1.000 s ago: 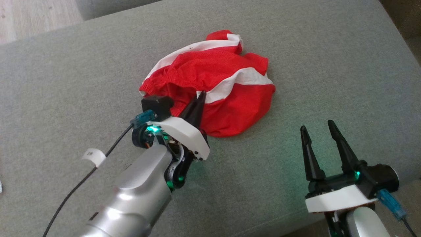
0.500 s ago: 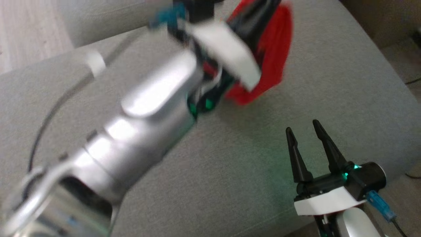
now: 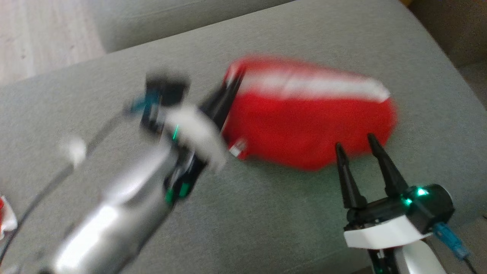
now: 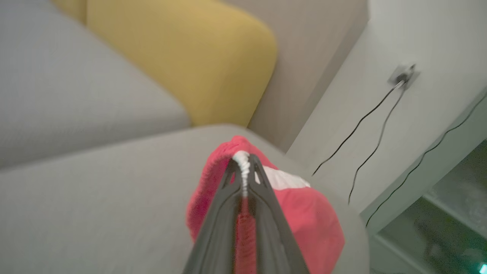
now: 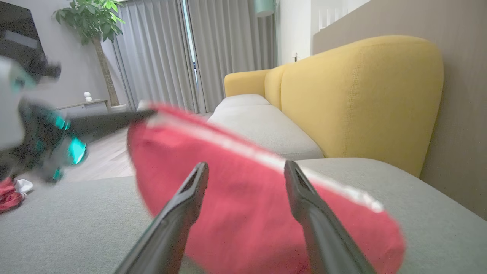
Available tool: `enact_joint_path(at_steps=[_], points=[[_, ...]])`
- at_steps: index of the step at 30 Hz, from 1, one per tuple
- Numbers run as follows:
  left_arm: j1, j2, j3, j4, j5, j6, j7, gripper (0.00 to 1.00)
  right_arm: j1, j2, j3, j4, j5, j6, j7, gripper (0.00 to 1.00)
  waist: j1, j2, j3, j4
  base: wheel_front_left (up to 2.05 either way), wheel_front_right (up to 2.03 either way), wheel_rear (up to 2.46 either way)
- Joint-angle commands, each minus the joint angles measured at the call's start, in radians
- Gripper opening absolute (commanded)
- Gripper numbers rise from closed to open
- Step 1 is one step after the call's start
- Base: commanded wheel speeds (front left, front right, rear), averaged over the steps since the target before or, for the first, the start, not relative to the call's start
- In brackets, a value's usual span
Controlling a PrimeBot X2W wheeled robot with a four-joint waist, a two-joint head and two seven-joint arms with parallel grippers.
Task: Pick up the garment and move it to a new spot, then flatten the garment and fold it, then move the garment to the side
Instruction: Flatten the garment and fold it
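The garment (image 3: 304,114) is red cloth with a white band, blurred by motion, hanging spread over the grey cushion (image 3: 266,220). My left gripper (image 3: 232,82) is shut on the garment's upper left edge; in the left wrist view the bunched hem (image 4: 242,171) is pinched between the closed fingers (image 4: 224,213). My right gripper (image 3: 355,140) stands open at the lower right, its tips overlapping the garment's lower right edge in the head view. In the right wrist view the garment (image 5: 243,198) hangs just beyond my open right gripper (image 5: 245,167), with the left gripper's body (image 5: 34,125) at the left.
A yellow sofa back (image 5: 361,99) rises behind the grey seat (image 5: 262,125). Wooden floor (image 3: 42,34) lies beyond the cushion's far left edge. Another red and white cloth (image 5: 11,190) lies at the far left. Cables (image 4: 365,133) run down a white wall.
The left gripper closed on the garment, swung it up high, and now holds it lower with the cloth spread out to the right. The head camera shifted; the right gripper stayed open.
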Motion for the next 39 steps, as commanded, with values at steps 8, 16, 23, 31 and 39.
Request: enact_joint_path(at_steps=[8,16,23,31,39], points=[[0.223,0.17,-0.008,-0.078,0.067,0.086,-0.15,0.0,-0.045,-0.005,-0.044,-0.001,0.033,-0.001,0.0,1.0,0.0,0.0,0.089,0.152,0.0,0.0,0.0],[0.247,0.202,0.012,-0.051,0.168,0.132,-0.21,0.0,-0.176,-0.091,-0.063,0.242,0.124,-0.001,0.006,1.0,0.0,0.0,0.127,0.256,0.0,0.0,0.0],[0.236,0.158,0.054,0.012,0.189,0.116,-0.218,0.0,-0.303,-0.178,0.04,0.411,0.272,-0.001,0.092,1.0,0.0,0.0,0.136,0.299,0.0,0.0,0.0],[0.234,0.118,0.08,0.059,0.219,0.085,-0.219,0.0,-0.352,-0.228,0.145,0.476,0.398,-0.001,0.115,0.94,0.0,0.0,0.135,0.312,0.0,0.0,0.0],[0.247,0.097,0.123,0.087,0.252,0.06,-0.219,0.0,-0.356,-0.246,0.167,0.483,0.423,-0.001,0.067,0.0,0.0,0.0,0.125,0.305,0.0,0.0,0.0]])
